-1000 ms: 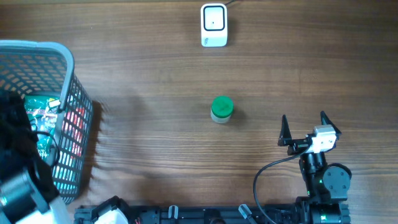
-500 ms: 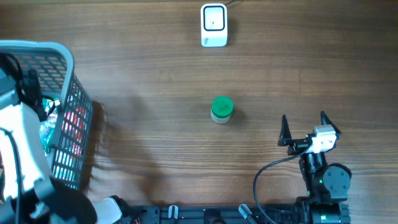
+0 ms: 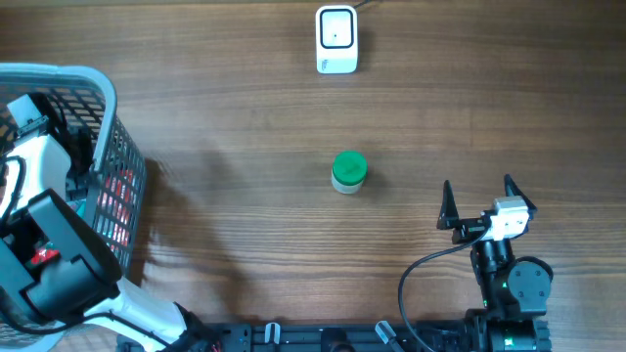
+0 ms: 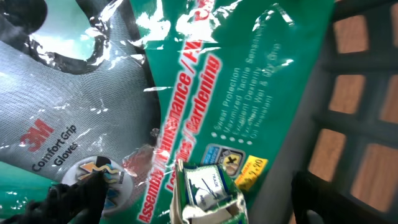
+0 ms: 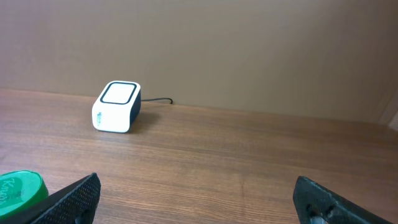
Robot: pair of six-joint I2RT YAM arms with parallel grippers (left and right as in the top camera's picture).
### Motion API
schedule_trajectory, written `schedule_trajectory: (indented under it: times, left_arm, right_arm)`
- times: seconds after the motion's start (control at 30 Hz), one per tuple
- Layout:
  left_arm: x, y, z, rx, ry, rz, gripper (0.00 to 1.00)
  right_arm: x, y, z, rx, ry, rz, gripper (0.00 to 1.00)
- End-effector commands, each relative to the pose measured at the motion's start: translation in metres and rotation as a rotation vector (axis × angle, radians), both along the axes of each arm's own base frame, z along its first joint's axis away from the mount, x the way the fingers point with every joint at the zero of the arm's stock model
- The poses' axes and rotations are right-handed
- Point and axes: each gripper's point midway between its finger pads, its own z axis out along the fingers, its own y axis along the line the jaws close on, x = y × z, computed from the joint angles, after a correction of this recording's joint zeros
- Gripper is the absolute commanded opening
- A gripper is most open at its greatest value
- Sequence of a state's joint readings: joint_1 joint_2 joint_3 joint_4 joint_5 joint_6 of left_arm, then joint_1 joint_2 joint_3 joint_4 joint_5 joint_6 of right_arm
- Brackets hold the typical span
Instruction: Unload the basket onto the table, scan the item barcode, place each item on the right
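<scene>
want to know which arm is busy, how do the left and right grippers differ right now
The left gripper is down inside the basket, over a green glove packet; the right gripper hangs over the table, outside it. The left gripper's camera sees packets and basket wall; the right gripper's faces the white scanner and the green-lidded jar. Both are open and hold nothing.

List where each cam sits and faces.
Overhead: above table, looking straight down; scanner, jar, basket, left arm, right tool.
Left wrist: inside basket, facing a glove packet; tips of left tool at bottom.
Right wrist: low over table, facing the scanner; own tips in bottom corners.
Shared: overhead and right wrist both show scanner and jar.
</scene>
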State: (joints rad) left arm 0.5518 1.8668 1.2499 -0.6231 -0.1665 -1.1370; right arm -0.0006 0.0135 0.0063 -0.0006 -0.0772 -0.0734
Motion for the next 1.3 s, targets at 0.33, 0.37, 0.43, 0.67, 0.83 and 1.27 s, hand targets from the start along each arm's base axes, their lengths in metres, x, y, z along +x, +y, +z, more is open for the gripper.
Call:
schedule_trajectory:
  times: [0.33, 0.37, 0.43, 0.67, 0.83, 1.27]
  left_arm:
    - [0.005, -0.006, 0.022, 0.032, -0.003, -0.211, 0.04]
    - [0.006, -0.006, 0.033, 0.047, -0.022, -0.211, 0.04]
    - [0.006, -0.006, 0.06, 0.087, -0.074, -0.21, 0.04]
    - [-0.022, -0.013, 0.185, 0.274, -0.309, -0.182, 0.04]
    - [-0.067, -0.047, 0.278, 0.416, -0.518, -0.189, 0.04]
    - [-0.049, -0.265, 0.266, 0.081, -0.649, -0.912, 0.04]
  right_arm:
    - [0.0, -0.001, 0.001, -0.005, -0.008, -0.006, 1.0]
    - [0.0, -0.001, 0.001, -0.006, -0.008, -0.006, 1.0]
    - [0.0, -0.001, 0.001, -0.005, -0.008, -0.006, 1.0]
    - [0.0, -0.001, 0.001, -0.005, -0.008, -0.006, 1.0]
    - [0.0, -0.001, 0.001, -0.006, -0.008, -0.006, 1.0]
    - [0.0, -0.001, 0.001, -0.005, -0.008, -0.006, 1.0]
